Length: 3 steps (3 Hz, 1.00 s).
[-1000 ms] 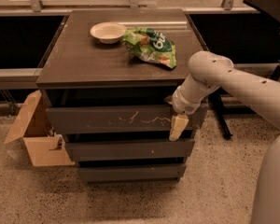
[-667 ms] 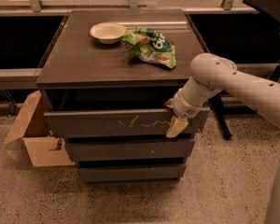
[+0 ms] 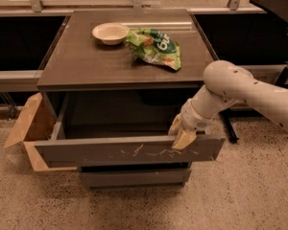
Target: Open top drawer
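Note:
The top drawer (image 3: 110, 150) is a wide dark grey front panel with pale scratch marks near its centre. It stands pulled far out of the cabinet, and its dark inside shows behind the panel. My gripper (image 3: 180, 134) is at the top edge of the drawer front, right of centre. One pale fingertip (image 3: 185, 139) lies over the front face and the other sits behind the panel, so the gripper clasps the edge. My white arm (image 3: 240, 87) reaches in from the right.
A white bowl (image 3: 110, 32) and a green snack bag (image 3: 154, 47) lie on the cabinet top (image 3: 77, 66). A narrower grey drawer front (image 3: 134, 177) sits below. An open cardboard box (image 3: 26, 123) stands on the floor at the left. A dark table (image 3: 278, 4) is at the back right.
The top drawer has slid out towards the camera from nearly shut to wide open. My gripper has moved towards the camera with its front edge. The view has not shifted.

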Each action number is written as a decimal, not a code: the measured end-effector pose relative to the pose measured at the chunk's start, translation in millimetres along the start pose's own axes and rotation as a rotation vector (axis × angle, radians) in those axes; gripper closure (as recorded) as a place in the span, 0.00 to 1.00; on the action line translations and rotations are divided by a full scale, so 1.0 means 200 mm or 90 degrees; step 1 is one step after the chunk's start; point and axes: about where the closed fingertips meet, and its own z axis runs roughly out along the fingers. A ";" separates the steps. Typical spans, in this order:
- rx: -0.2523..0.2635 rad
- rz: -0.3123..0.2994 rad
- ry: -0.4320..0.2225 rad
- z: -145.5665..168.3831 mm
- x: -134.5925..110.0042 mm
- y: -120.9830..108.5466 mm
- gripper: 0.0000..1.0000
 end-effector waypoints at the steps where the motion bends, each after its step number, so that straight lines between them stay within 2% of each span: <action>1: -0.004 0.000 -0.008 0.00 -0.01 0.06 1.00; 2: -0.004 0.032 -0.042 0.01 -0.02 0.19 1.00; 3: -0.005 0.048 -0.065 0.02 -0.02 0.26 1.00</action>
